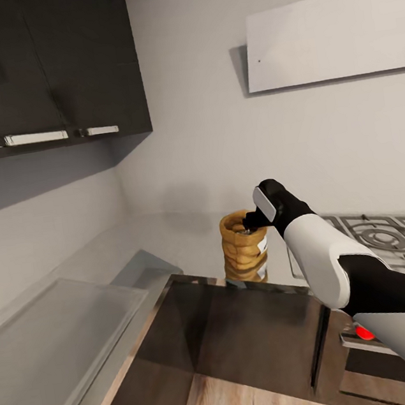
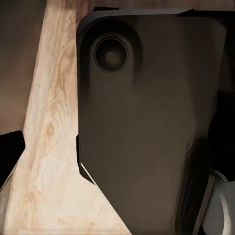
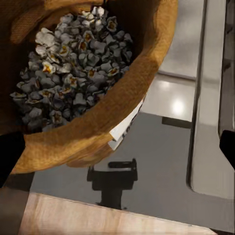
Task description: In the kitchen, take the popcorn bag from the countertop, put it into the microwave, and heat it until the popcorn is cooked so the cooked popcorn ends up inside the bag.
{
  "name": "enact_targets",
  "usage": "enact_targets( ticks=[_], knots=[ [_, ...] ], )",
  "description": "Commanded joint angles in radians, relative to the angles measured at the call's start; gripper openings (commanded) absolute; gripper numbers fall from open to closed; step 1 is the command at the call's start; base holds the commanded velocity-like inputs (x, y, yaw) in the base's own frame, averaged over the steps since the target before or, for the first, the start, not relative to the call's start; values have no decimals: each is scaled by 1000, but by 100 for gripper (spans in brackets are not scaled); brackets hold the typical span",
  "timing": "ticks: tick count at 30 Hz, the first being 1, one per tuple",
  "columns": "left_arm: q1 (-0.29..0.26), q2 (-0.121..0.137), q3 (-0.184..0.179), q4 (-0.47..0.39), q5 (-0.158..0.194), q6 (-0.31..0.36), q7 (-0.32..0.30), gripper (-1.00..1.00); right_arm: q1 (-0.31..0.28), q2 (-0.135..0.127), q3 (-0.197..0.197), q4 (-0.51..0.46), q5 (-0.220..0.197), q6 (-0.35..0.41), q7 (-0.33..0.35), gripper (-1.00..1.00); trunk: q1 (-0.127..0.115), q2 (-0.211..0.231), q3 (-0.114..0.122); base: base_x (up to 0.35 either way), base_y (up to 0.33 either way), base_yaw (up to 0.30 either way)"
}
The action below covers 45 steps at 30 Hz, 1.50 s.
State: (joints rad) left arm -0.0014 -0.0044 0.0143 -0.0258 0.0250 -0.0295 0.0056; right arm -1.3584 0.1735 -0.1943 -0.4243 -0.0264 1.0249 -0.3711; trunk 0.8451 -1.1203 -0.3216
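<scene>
Right gripper [image 1: 251, 221] at popcorn bag [image 1: 243, 253] rim above countertop [image 1: 189, 243].

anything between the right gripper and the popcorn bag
No. In the head view the right gripper meets the popcorn bag at its rim, with no gap.

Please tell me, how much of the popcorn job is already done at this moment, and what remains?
The heating is not done yet, though in the right wrist view the popcorn is puffed, pale pieces inside the popcorn bag. In hand: the right gripper is at the bag's rim, open and not yet holding it. Grasping the bag, putting it into the microwave and heating it are left.
</scene>
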Motion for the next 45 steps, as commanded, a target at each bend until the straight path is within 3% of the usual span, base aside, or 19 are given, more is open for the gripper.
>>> enact_targets(
  ticks=[1,13,22,23,24,25,31,42,45],
  knots=[
    [0,0,1,0,3,-3,1,100,-1,1,-6,-1,-3,1,-5,100,0,-1,-1,-69,0,0],
    [0,-1,4,-2,6,-8,1,100,-1,1,-55,-56,-10,22,-6,100,0,-1,-1,-73,0,0],
    [0,0,4,-3,6,-9,1,100,-1,1,-59,-105,-21,1,-4,100,0,-1,-1,-111,0,0],
    [0,0,4,-3,6,-9,1,100,-1,1,-65,-103,-27,-5,-5,100,0,-1,-1,-2,0,0],
    [0,0,4,-3,6,-9,1,100,-1,1,-69,-94,-66,-47,-6,100,0,-1,-1,-1,0,0],
    [0,0,4,-3,5,-9,1,100,-1,1,-73,-62,-80,-63,-7,100,0,-1,-1,0,0,0],
    [0,0,5,-3,4,-10,1,100,-1,1,-80,31,-90,-142,-13,100,0,-1,-1,0,0,0],
    [0,0,4,-3,3,-10,-1,100,-1,1,-82,48,-93,-153,-17,100,0,-1,-1,32,0,0],
    [0,0,4,-3,3,-10,-1,100,-1,1,-83,56,-151,-155,-17,100,0,-1,-1,0,0,0]
  ],
)
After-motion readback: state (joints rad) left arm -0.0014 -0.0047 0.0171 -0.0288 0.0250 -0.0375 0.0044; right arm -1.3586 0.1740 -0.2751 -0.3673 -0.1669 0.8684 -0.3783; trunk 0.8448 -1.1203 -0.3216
